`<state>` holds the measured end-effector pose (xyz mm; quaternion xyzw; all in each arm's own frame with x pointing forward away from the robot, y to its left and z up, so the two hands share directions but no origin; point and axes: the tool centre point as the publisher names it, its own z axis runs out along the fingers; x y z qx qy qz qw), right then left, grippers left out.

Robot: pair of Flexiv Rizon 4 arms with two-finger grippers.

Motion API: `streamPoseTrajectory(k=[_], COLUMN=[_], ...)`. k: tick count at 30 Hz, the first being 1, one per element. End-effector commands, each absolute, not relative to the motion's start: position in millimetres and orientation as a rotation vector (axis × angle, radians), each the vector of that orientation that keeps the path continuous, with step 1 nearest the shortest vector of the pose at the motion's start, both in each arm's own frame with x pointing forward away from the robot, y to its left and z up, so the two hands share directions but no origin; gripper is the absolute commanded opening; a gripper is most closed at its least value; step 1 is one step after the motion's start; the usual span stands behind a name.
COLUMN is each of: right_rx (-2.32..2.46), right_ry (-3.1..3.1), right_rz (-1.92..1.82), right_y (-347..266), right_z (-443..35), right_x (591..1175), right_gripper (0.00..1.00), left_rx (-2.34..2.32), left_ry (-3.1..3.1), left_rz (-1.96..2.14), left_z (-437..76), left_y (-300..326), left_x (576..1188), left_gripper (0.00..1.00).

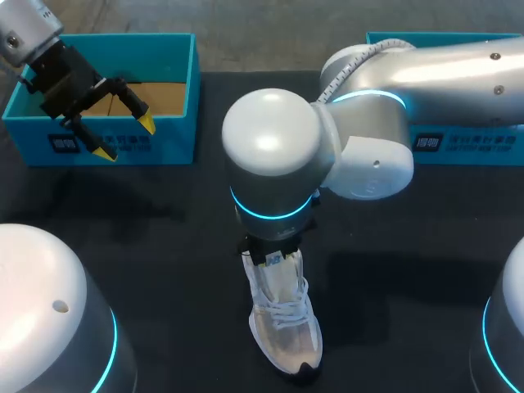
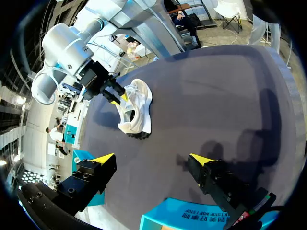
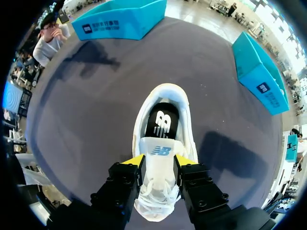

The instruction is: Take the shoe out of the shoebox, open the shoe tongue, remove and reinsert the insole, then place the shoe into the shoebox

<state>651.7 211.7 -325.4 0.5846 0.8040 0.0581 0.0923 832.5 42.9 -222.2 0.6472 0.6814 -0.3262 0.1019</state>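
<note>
Since the shoe [image 1: 283,323] sat out by the table's [image 1: 164,246] near edge, unboxing looked done; right gripper [image 3: 159,160] pinched the tongue [image 3: 160,168], insole [image 3: 162,123] still in, left gripper [image 1: 125,137] spread over the far-left box [image 1: 173,144].

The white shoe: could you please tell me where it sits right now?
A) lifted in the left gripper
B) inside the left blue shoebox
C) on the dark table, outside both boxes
C: the white shoe rests on the dark table, its tongue between the fingers of the right gripper.
</note>
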Motion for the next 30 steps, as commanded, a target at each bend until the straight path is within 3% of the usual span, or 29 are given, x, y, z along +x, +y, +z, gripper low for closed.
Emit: streamPoseTrajectory(k=[1,7,16,19,20,21,22,23,30], right_rx=[1.74,1.73,1.651,1.556,1.516,1.481,1.44,1.398,1.058], right_ry=[2.401,2.432,2.467,2.52,2.542,2.561,2.584,2.602,2.732], right_rz=[0.179,0.208,0.201,0.209,0.23,0.22,0.219,0.23,0.219], right_y=[212.2,211.5,215.2,215.0,215.2,215.3,215.5,215.5,214.7], right_z=[-338.9,-347.7,-309.6,-293.4,-290.3,-287.7,-285.1,-282.3,-266.4], right_x=[656.4,666.8,662.7,659.8,659.9,660.0,660.3,660.3,659.7], right_gripper=[0.38,0.38,0.42,0.5,0.66,0.74,0.93,1.0,1.0], left_rx=[1.913,1.913,1.913,1.913,1.913,1.913,1.913,1.913,1.913], left_ry=[2.014,2.014,2.014,2.014,2.014,2.014,2.014,2.014,2.014], left_rz=[-0.959,-0.959,-0.959,-0.959,-0.959,-0.959,-0.959,-0.959,-0.959], left_z=[-221.9,-221.9,-221.9,-221.9,-221.9,-221.9,-221.9,-221.9,-221.9], left_y=[43.2,43.2,43.2,43.2,43.2,43.2,43.2,43.2,43.2], left_x=[831.8,831.8,831.8,831.8,831.8,831.8,831.8,831.8,831.8], left_gripper=[1.0,1.0,1.0,1.0,1.0,1.0,1.0,1.0,1.0])
